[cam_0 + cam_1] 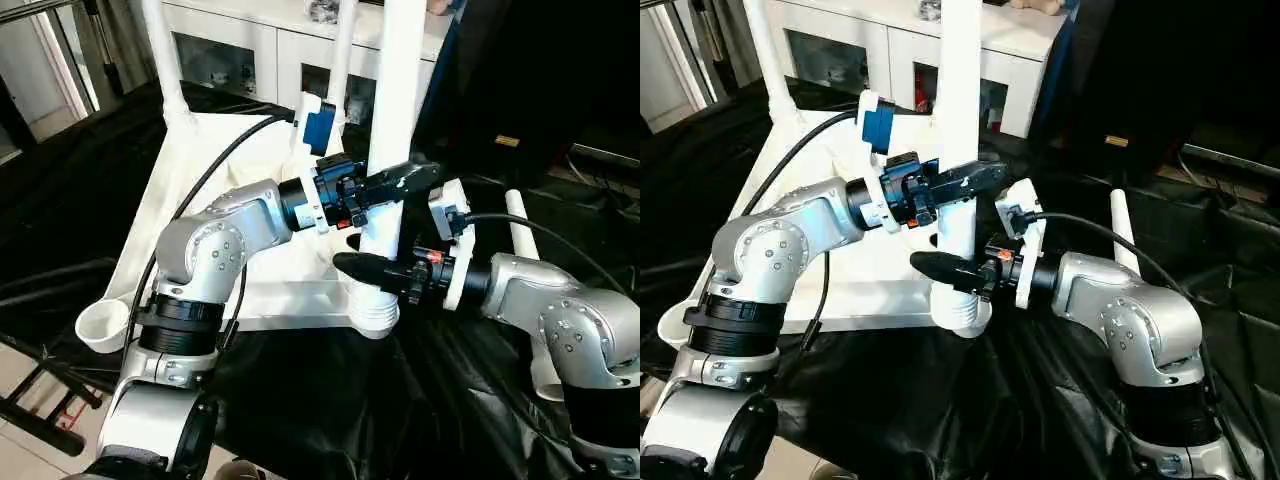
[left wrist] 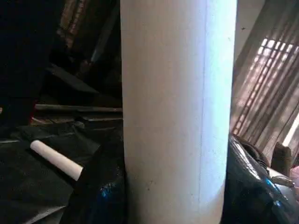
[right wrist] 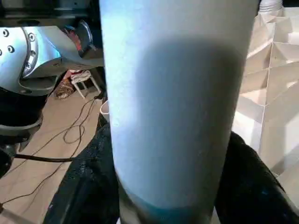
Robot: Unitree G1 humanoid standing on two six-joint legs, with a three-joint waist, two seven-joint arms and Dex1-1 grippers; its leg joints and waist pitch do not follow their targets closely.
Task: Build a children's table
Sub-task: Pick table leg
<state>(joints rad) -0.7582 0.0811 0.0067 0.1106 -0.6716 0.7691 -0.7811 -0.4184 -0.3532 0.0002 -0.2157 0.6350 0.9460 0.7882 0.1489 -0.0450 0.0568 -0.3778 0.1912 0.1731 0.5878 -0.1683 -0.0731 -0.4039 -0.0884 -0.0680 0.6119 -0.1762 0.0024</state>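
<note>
The white tabletop [image 1: 290, 296] lies upside down on the black-draped work table, its ribbed underside [image 3: 267, 88] facing up. A thick white leg [image 1: 398, 80] stands upright in the near right corner socket [image 1: 373, 314]. My left gripper [image 1: 393, 188] is still open around this leg from the left, at mid height. Lower down, just above the socket, my right gripper [image 1: 372, 268] is shut on it from the right. The wrist views show dark fingers [image 2: 100, 196] on both sides of the leg. Two more legs [image 1: 165, 60] stand upright at the far corners.
A loose white leg [image 1: 518, 225] lies on the black cloth [image 1: 330, 400] behind my right arm. The near left corner socket [image 1: 103, 326] is empty and lies near the table's edge. A white cabinet [image 1: 250, 50] stands behind.
</note>
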